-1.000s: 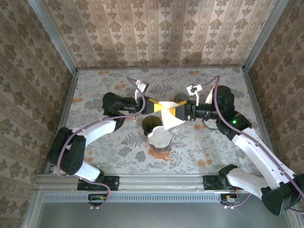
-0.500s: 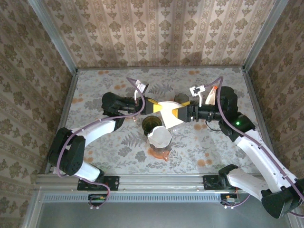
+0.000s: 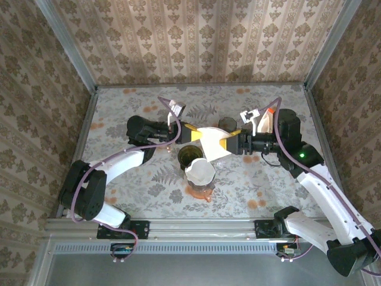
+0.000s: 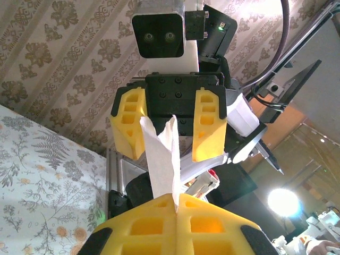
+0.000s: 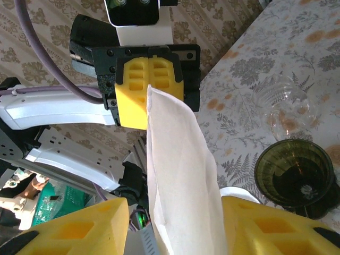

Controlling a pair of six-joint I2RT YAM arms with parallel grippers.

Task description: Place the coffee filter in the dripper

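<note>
The left gripper is pinching one edge of the coffee filter over the table's middle while the right gripper is straddling it with jaws apart, so handing the folded paper from left to right seems the step in hand. Next it is needing lowering nearward into the dripper, which is showing white inside; the dark green cup beside it is looking empty.

- coffee filter now: white paper, matt, faintly creased along its fold.
- fingers: yellow plastic, matt, moulded with open cells.
- dark green cup: see-through and glossy, light catching on the rim.
- desk: flat floral print, dull finish.
- arm shell: smooth white plastic, slight sheen.
- front rail: bare grey metal.
</note>
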